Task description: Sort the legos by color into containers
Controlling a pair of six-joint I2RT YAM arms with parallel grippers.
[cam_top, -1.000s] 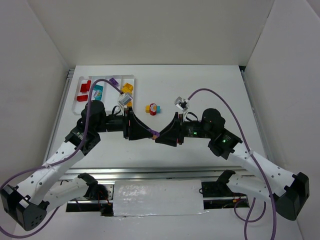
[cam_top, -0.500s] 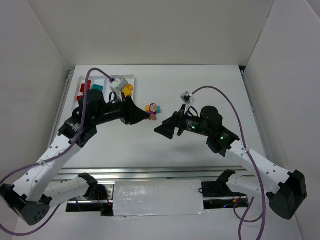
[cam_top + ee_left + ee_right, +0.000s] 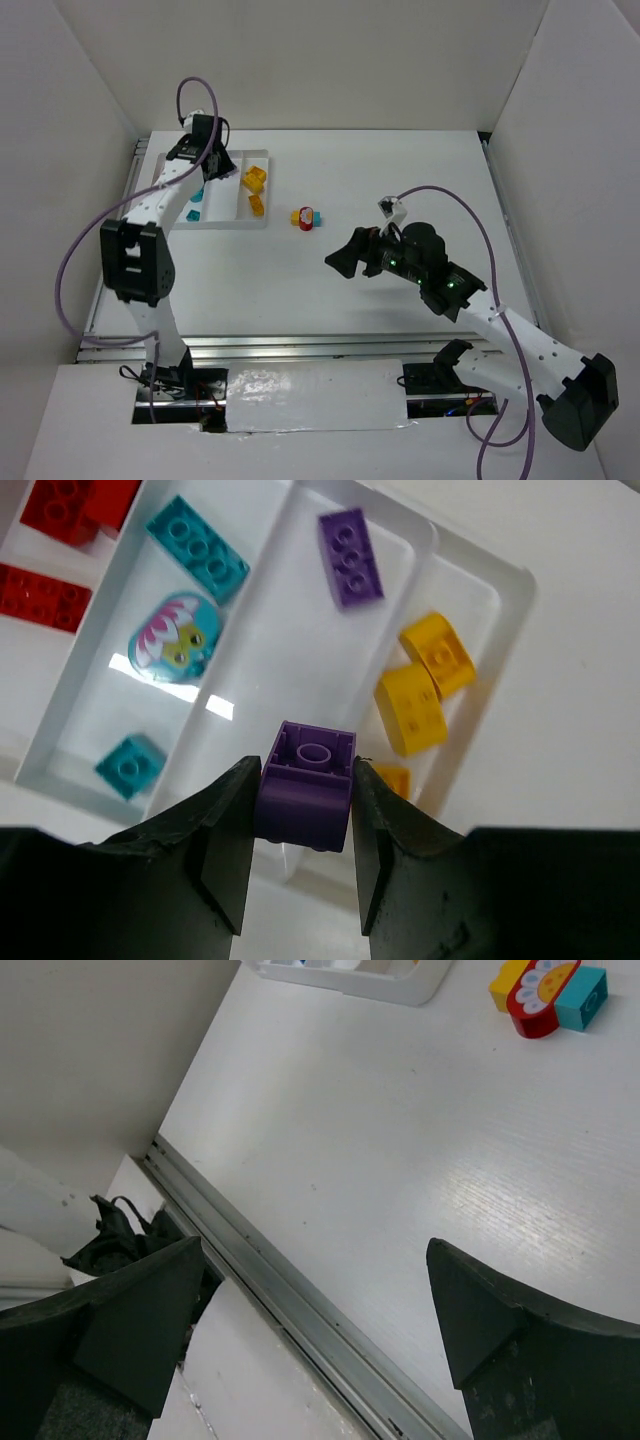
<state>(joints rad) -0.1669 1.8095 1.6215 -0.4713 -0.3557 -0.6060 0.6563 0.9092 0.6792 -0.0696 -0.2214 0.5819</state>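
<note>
Tools: left tool (image 3: 305, 825) clamps a purple lego (image 3: 308, 780) over the far end of the white tray compartment (image 3: 290, 650) where we see another purple brick (image 3: 350, 557), while right tool (image 3: 312, 1295) stands spread wide above the surface (image 3: 400, 1160) near a multicoloured brick (image 3: 540, 995).

Tray (image 3: 240, 224) far-left on table (image 3: 400, 180), bricks (image 3: 255, 178) inside; loose brick cluster (image 3: 306, 218) near, to its right.

Overhead wide, wrists close, sharing tray (image 3: 300, 610)
</note>
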